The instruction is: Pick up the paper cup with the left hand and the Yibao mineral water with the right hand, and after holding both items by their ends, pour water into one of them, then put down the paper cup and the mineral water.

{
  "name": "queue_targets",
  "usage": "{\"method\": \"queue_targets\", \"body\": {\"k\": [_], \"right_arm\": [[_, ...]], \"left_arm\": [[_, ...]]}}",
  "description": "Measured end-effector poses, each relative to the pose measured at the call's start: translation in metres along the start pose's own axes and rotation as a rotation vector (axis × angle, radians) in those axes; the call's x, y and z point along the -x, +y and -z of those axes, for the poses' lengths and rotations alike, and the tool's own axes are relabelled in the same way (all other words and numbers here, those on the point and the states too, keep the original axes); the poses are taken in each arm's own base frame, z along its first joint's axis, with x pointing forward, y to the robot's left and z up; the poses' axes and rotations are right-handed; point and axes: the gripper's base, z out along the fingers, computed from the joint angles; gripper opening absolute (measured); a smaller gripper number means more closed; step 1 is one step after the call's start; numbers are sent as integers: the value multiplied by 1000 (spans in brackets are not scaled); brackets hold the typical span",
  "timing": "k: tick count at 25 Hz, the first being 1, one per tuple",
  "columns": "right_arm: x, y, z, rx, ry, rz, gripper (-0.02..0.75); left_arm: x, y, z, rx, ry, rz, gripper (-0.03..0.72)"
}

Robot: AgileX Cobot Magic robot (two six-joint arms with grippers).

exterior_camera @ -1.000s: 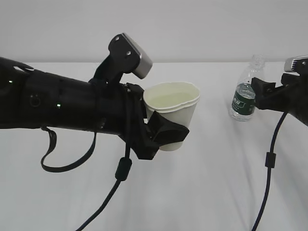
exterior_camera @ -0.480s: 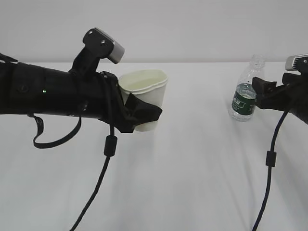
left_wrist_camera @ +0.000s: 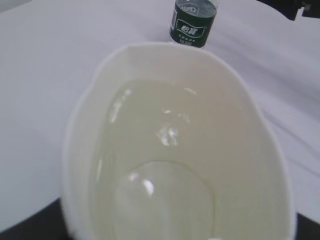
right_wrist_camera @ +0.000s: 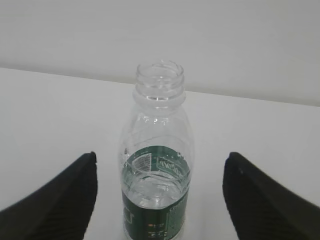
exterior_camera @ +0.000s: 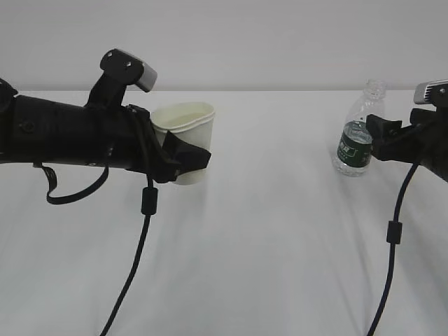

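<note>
The white paper cup (exterior_camera: 187, 128) holds water and is squeezed slightly oval in my left gripper (exterior_camera: 183, 162), which is shut on its lower part, left of centre and well above the table. In the left wrist view the cup (left_wrist_camera: 175, 150) fills the frame and hides the jaws. The Yibao mineral water (exterior_camera: 357, 136) stands upright and uncapped at the far right, partly full. My right gripper (exterior_camera: 383, 136) is open just right of it. In the right wrist view the bottle (right_wrist_camera: 157, 165) stands between the two black fingers (right_wrist_camera: 55, 200), apart from both.
A white table (exterior_camera: 280, 231) stretches under both arms against a plain white wall. Black cables hang from each arm, the left one (exterior_camera: 143, 231) and the right one (exterior_camera: 393, 231). The bottle also shows beyond the cup in the left wrist view (left_wrist_camera: 194, 22).
My left arm has carried the cup to the left and away from the exterior camera, at about the same height. The right gripper and the bottle have not moved.
</note>
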Motion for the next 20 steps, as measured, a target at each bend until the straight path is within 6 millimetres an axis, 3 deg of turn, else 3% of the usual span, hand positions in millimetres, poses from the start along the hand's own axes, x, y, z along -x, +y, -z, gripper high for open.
{"method": "queue_targets", "body": {"k": [12,20], "right_arm": [[-2,0,0,1,20,0,591],[-2,0,0,1,24,0,592]], "left_arm": [[-4,12,-13,51,-79,-14,420],[-14,32,-19,66,-123,26,420]]}}
